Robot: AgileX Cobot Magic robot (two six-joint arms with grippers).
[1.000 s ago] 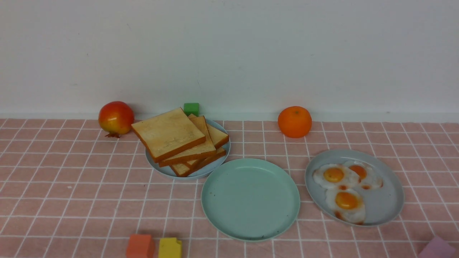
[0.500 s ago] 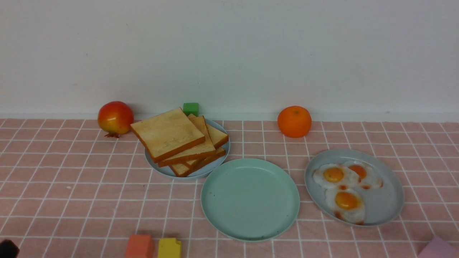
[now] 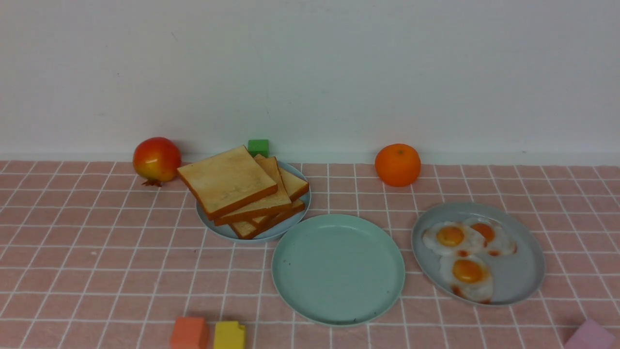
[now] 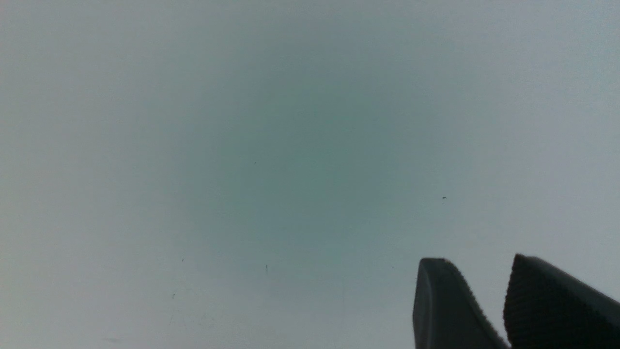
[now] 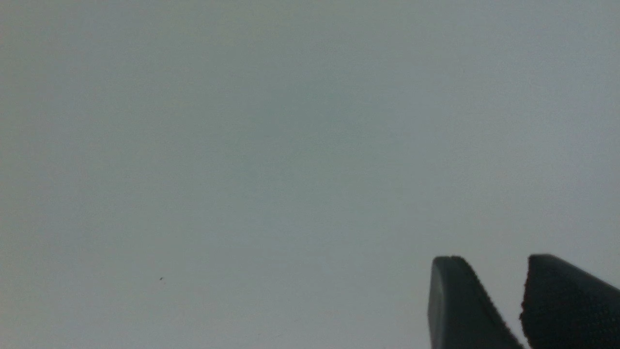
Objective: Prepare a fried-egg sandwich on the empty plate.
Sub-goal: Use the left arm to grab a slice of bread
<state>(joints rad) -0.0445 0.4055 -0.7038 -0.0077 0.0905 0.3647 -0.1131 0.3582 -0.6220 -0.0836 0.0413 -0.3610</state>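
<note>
The empty plate (image 3: 338, 269), mint green, lies bare in the middle of the pink checked cloth in the front view. Behind it to the left, several toast slices (image 3: 227, 182) are piled on a pale grey-blue plate (image 3: 271, 236). To its right, three fried eggs (image 3: 453, 237) lie on another grey-blue plate (image 3: 525, 276). No fried-egg sandwich shows in any view. Neither arm appears in the front view. My left gripper (image 4: 477, 259) and right gripper (image 5: 493, 258) each point at a blank grey surface. Both are open, with nothing between the fingers.
A red fruit (image 3: 156, 160) and a green block (image 3: 258, 147) sit by the wall behind the toast. An orange (image 3: 397, 164) sits behind the egg plate. Orange (image 3: 189, 333), yellow (image 3: 229, 335) and lilac (image 3: 591, 337) blocks line the near edge.
Half a second ago a dark shape showed at the bottom left corner of the front view; it is gone now. Nothing on the cloth has moved.
</note>
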